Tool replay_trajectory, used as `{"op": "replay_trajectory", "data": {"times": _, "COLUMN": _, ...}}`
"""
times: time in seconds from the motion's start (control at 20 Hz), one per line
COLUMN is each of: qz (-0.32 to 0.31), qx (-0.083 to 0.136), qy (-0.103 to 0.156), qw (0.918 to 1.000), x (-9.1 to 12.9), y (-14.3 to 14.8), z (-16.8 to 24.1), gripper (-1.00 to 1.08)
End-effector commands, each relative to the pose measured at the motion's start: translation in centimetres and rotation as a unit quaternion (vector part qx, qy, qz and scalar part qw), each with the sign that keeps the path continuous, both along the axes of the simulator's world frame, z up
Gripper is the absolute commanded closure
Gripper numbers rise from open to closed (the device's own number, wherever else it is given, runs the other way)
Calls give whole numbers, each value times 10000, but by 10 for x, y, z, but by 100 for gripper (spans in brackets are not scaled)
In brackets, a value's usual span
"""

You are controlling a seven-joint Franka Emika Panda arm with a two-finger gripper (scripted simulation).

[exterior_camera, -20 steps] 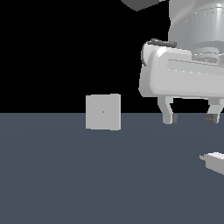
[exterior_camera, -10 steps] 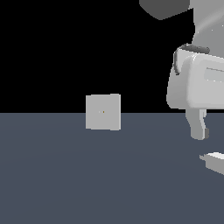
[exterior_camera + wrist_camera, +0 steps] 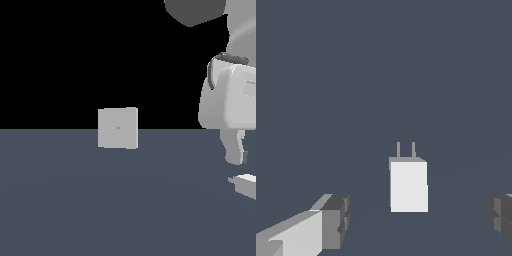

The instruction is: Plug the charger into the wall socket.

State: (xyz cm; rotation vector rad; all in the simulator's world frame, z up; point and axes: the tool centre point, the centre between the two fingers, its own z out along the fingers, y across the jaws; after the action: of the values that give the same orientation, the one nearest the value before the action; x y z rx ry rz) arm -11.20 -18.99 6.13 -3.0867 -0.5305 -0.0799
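With its jaws spread above the charger (image 3: 408, 185), the gripper (image 3: 418, 220) could nudge it askew, far from the wall socket (image 3: 118, 128).

The wall socket (image 3: 118, 128) stands upright toward the far edge of the dark desk (image 3: 100, 200), a tiny yellowish dot at its centre. Well apart, at the exterior view's right, the white hand (image 3: 236, 150) hangs just above the charger (image 3: 245, 184), which lies flat, partly cut off.
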Motion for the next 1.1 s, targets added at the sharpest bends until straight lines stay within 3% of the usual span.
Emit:
{"op": "replay_trajectory", "data": {"times": 0.0, "qz": 1, "qx": 1, "qy": 2, "qw": 10000, "x": 0, "y": 0, "z": -4, "gripper": -92}}
{"op": "replay_trajectory", "data": {"times": 0.75, "qz": 15, "qx": 0, "qy": 0, "qw": 10000, "x": 0, "y": 0, "z": -49, "gripper": -92}}
{"op": "replay_trajectory", "data": {"times": 0.8, "qz": 15, "qx": 0, "qy": 0, "qw": 10000, "x": 0, "y": 0, "z": -49, "gripper": 108}}
{"op": "replay_trajectory", "data": {"times": 1.05, "qz": 15, "qx": 0, "qy": 0, "qw": 10000, "x": 0, "y": 0, "z": -49, "gripper": 108}}
